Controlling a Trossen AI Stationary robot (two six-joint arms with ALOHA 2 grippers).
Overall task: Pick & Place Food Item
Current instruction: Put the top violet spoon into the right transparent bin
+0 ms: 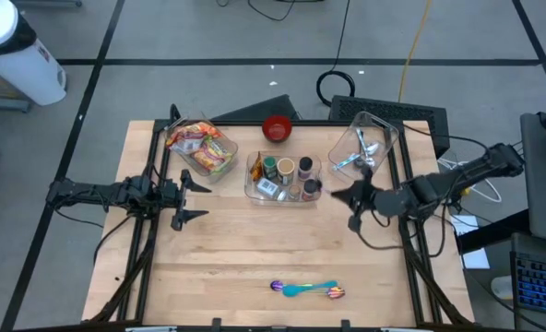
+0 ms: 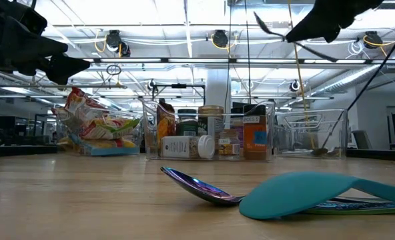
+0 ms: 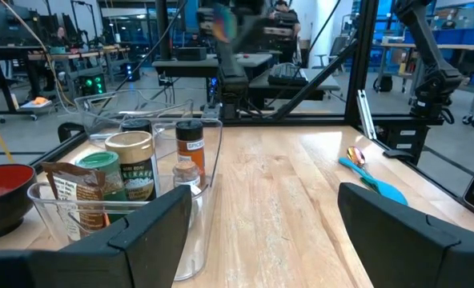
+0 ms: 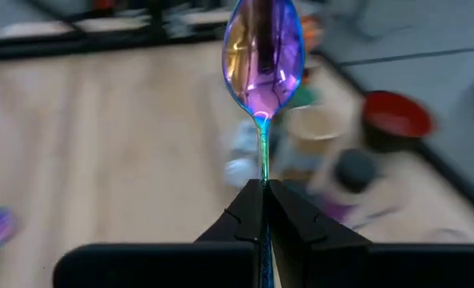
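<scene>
Right gripper point(image 4: 263, 196), above the wooden worktop point(image 1: 273, 240) near its right edge, is clamped on the thin handle of an iridescent purple metal spoon point(image 4: 263, 56), bowl pointing away from the wrist. Left gripper point(image 1: 188, 198), near the left edge, stands wide apart, holding nothing. A clear plastic bin of jars and bottles point(image 1: 282, 177) sits at the back centre, beside a red bowl point(image 1: 277, 128). A turquoise spoon point(image 1: 302, 290) lies at the front edge.

A clear plastic bin point(image 3: 101, 210) of jars and bottles is seen on the light wooden table point(image 3: 285, 192). Beside the bin, a red bowl point(image 3: 1, 196). Well apart from the bin, teal and iridescent spoons point(image 3: 371, 174). The left gripper's point(image 3: 289, 240) dark fingers are spread wide.
</scene>
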